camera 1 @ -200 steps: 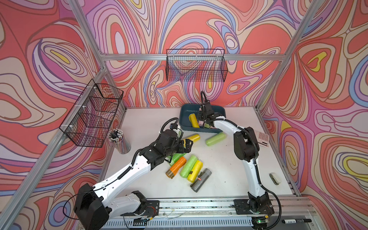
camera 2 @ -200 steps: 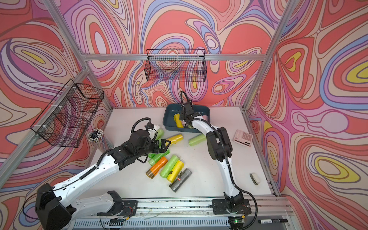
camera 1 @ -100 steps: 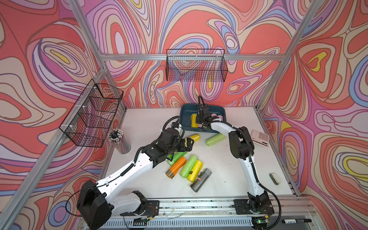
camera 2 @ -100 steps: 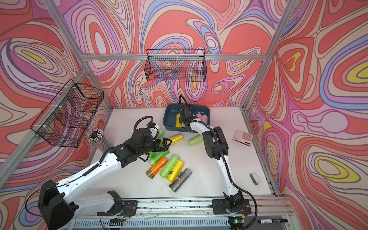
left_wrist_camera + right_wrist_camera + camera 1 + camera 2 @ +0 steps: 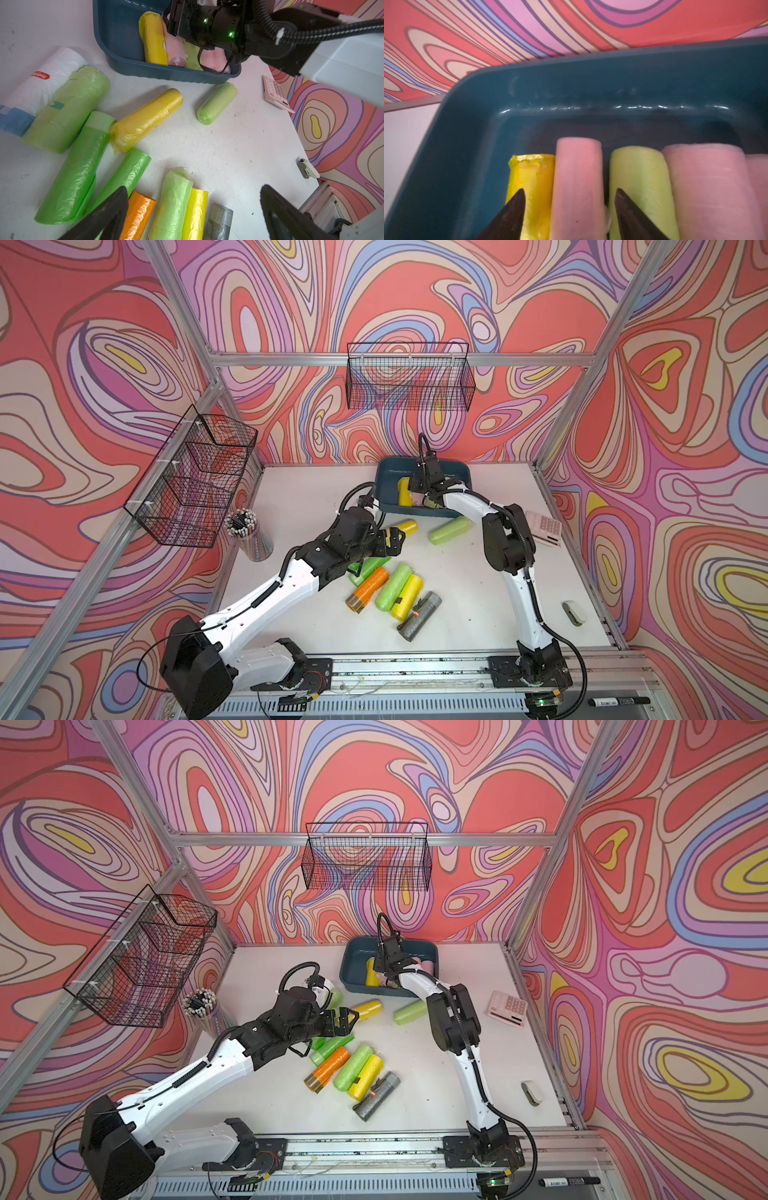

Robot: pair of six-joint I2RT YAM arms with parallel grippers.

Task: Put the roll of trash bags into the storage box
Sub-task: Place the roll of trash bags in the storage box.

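A: Where is the roll of trash bags?

B: It's in the storage box (image 5: 388, 481) (image 5: 355, 965), the dark blue-green tub at the back of the tabletop (image 5: 478, 593). The pink roll (image 5: 577, 176) lies flat inside. It touches a deep yellow roll (image 5: 531, 172) (image 5: 404, 491) on one side. On the other side there is a thin gap and then a pale green roll (image 5: 639, 176).

A: Is the right tool holding it?

B: No. The right tool (image 5: 569, 191) hangs low over the box with one finger on each side of the pink roll. I can see space between each finger and the roll, so the tool is spread and squeezing nothing.

A: Anything else in the box?

B: A second pink roll (image 5: 706, 176) lies past the green one. There may be one more at the very edge, but it's too blurry to tell.

A: And the left tool?

B: The left tool (image 5: 192, 187) (image 5: 392, 539) (image 5: 347, 1019) floats above the loose rolls in the middle of the tabletop. Its fingers are spread wide and nothing is in them.

A: Which rolls are loose?

B: A yellow roll (image 5: 405, 526) and a lone green roll (image 5: 451, 529) lie just in front of the box, apart from each other. Nearer the front, an orange roll (image 5: 368, 587), more green and yellow ones and a grey roll (image 5: 419, 616) lie packed side by side. A white roll (image 5: 45, 83) lies under the left arm, touching a fat green one.

A: What's off to the side?

B: There's a pink calculator (image 5: 544, 527) by the right arm and a cup of pencils (image 5: 247, 531) by the left wall.
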